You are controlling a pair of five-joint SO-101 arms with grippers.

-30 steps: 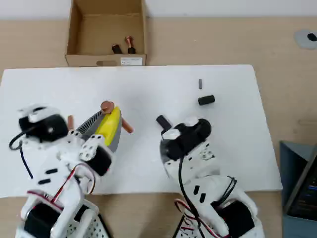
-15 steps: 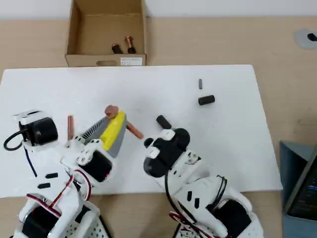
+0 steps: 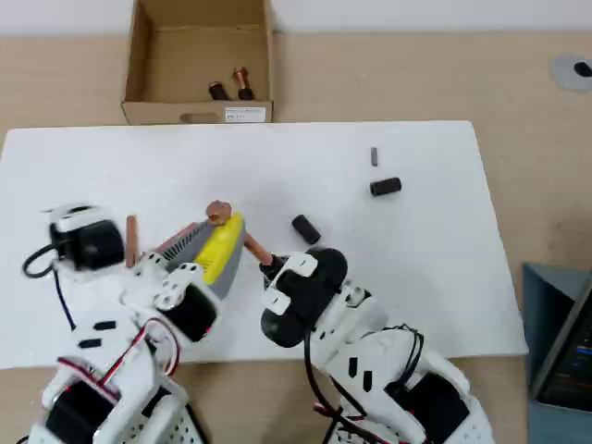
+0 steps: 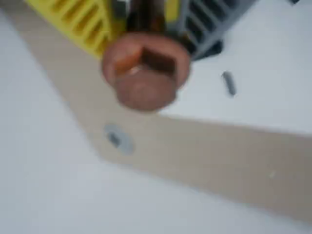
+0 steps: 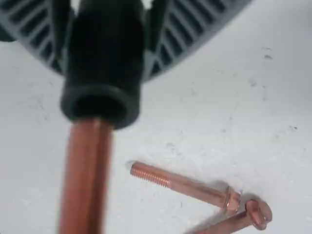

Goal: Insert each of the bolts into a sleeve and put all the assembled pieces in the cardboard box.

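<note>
- Wooden surface [image 3: 546, 166] with a white mat [image 3: 435, 277] over most of it. A grey disc [image 3: 573, 70] lies on the bare wood at a far corner.
- Cardboard box [image 3: 135, 65] sits on the wood just past the mat's far edge, top open. Two assembled pieces [image 3: 231, 85] lie inside, near its front wall.
- Left gripper [image 3: 225, 228], with yellow and grey jaws, is closed on a copper bolt [image 3: 252, 248] just below the head. The head end is on the box side and the shaft slants toward the right arm.
- Right gripper [image 5: 105, 24] is clamped on a black sleeve [image 5: 101, 73]. The held bolt's shaft meets the sleeve's open mouth; depth can't be told.
- Two loose bolts [image 5: 183, 184] lie on the mat in the right wrist view, heads close together.
- Spare sleeve [image 3: 305, 228] lies on the mat near the right arm.
- Second sleeve [image 3: 386, 186] lies farther out on the mat, with a small grey pin [image 3: 374, 156] just beyond it.
</note>
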